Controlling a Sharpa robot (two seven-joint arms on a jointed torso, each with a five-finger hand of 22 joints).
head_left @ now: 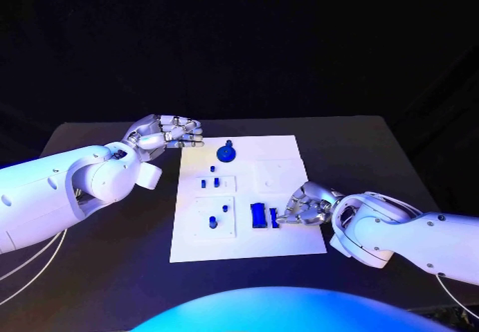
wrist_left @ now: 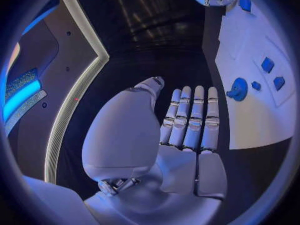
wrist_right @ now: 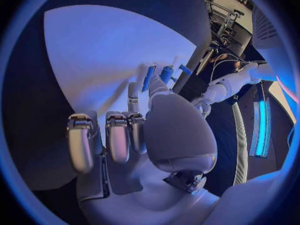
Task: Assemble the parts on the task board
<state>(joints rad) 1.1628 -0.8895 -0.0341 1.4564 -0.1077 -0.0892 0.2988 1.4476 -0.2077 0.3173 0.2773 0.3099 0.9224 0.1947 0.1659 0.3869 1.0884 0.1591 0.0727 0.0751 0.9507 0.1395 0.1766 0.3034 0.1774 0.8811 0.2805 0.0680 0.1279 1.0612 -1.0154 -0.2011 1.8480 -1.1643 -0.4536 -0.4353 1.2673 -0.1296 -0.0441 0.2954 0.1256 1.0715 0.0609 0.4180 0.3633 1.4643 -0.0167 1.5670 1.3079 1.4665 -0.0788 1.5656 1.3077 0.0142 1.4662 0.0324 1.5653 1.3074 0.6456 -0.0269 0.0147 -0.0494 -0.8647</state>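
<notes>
At the left we saw the left hand (head_left: pixel 166 131) held over the dark tabletop (head_left: pixel 100 138) just beside the far left corner of the task board (head_left: pixel 289 155), touching none of the parts; in the head view its fingers looked curled, yet the left wrist view showed them straight, side by side and holding nothing, so we took it as open. On the board, the round blue part (head_left: pixel 228 153) lay near the far edge, and nearer lay the small blue pieces (head_left: pixel 210 183) in and around the square recesses, too small for us to tell their shapes. Toward the right, the tall blue part (head_left: pixel 259 214) stood at the near right of the board, and the right hand (head_left: pixel 305 205) had its fingertips (wrist_right: pixel 150 77) closed on a blue piece beside it; the fingers hid the contact, so how it was seated we could not make out.
</notes>
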